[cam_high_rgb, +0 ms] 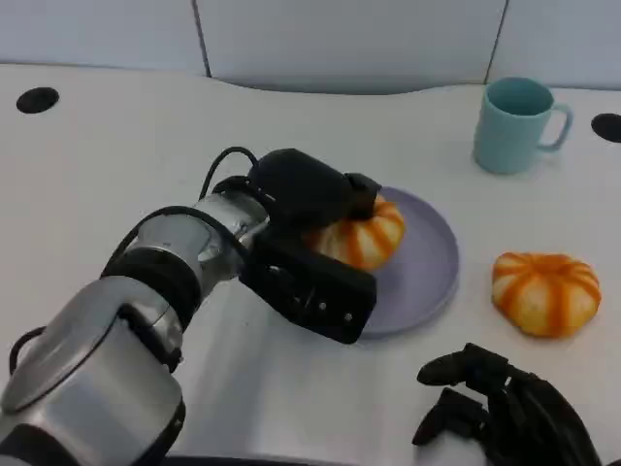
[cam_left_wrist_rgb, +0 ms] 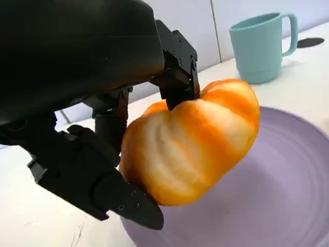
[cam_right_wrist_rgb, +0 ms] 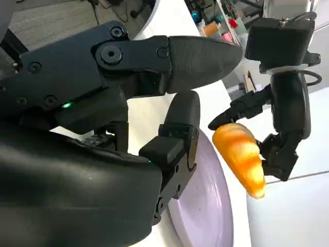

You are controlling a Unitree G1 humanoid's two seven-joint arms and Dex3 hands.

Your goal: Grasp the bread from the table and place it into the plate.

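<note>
Counted across the white bench (cam_high_rgb: 116,146), from left to right: one purple plate (cam_high_rgb: 427,262), two orange-and-white striped bread rolls, and one light blue mug (cam_high_rgb: 514,124). There are also two robot hands, one near the middle over the plate and one at the lower right of the head view.

On the left, the left robot hand (cam_high_rgb: 310,243) reaches in from its silver forearm (cam_high_rgb: 146,282) and grips the first bread roll (cam_high_rgb: 364,236). In the left wrist view the black fingers (cam_left_wrist_rgb: 177,67) press on the roll (cam_left_wrist_rgb: 195,144) from one side while another black part of the same hand bears on it from the other side, so the roll is pinched between them. The roll sits over the left part of the plate (cam_left_wrist_rgb: 288,206); in the left wrist view it looks to be lifted just off the purple surface, though I cannot tell for certain whether its underside touches. The right wrist view shows the same roll (cam_right_wrist_rgb: 241,154) held in that hand (cam_right_wrist_rgb: 277,113) beside the plate's rim (cam_right_wrist_rgb: 205,206).

Further right, the second bread roll (cam_high_rgb: 546,291) lies on the bare bench just beside the plate's right edge, apart from both hands.

Behind it, near the far right of the bench, the mug stands upright with its handle turned to the right.

At the lower right, the right robot hand (cam_high_rgb: 505,408) rests low near the bench edge, holding nothing, its fingers spread apart; the right wrist view shows its fingers (cam_right_wrist_rgb: 169,62) parted with nothing between them.
</note>
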